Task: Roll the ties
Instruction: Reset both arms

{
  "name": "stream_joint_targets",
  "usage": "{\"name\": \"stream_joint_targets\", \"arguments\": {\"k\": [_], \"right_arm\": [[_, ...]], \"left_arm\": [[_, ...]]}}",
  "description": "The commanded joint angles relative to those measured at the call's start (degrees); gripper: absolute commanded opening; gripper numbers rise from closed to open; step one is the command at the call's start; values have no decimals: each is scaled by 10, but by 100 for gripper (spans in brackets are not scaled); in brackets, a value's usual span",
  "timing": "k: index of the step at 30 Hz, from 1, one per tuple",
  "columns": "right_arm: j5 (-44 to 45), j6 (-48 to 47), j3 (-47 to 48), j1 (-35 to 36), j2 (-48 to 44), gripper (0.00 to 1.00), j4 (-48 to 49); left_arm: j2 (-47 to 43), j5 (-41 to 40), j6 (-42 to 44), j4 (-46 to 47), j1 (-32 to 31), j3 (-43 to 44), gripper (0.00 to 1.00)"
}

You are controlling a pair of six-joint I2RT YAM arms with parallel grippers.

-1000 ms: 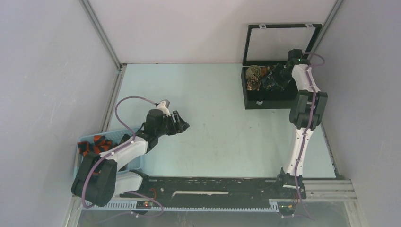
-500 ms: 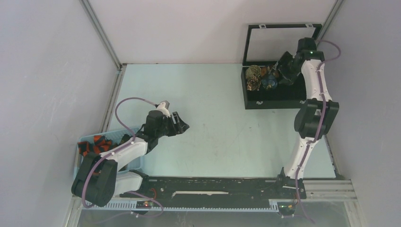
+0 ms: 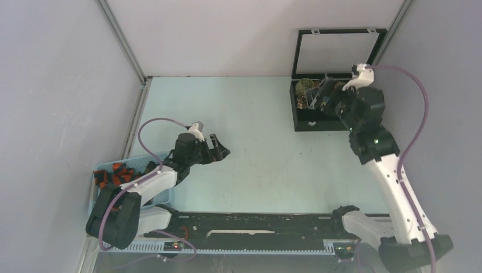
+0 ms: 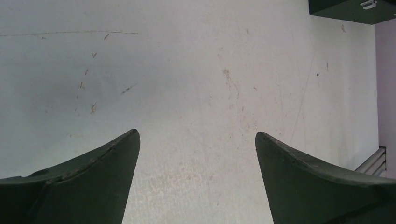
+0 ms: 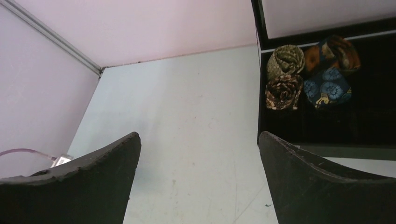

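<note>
My left pincer [image 4: 196, 139] hangs wide and empty over the bench [image 4: 187, 70]; my right pincer [image 5: 198, 139], equally wide, faces four rolled ties [image 5: 284, 91] in the black box [image 5: 327, 150].

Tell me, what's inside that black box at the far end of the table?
Four rolled ties huddle in the black box's back left corner: olive, brown, orange-and-dark, navy with blue flowers. The rest looks bare but dark; from above, the right arm covers part.

No readable text, label or number shows anywhere.
</note>
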Motion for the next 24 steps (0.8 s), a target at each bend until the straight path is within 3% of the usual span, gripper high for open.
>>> {"name": "stream_joint_targets", "arguments": {"k": [1,5,11,17,20,24], "right_arm": [[115,-45,-85,53,-53,100,124],[101,-35,-172,70,-105,100,128],[64,-29,-359,113,-196,100,247],[113,-34,-503,193,-247,100,314],[144,-36,-521,214,-284,100,318],[123,-52,-532,218,-290,100,335]], "left_arm": [[-16,5,0,18,2,-2,100],[-14,5,0,17,2,-1,100],[-17,5,0,14,3,-2,100],[-31,-5,-7,11,2,-9,100],[-39,-9,-10,9,2,-12,100],[-50,-15,-14,8,1,-18,100]]}}
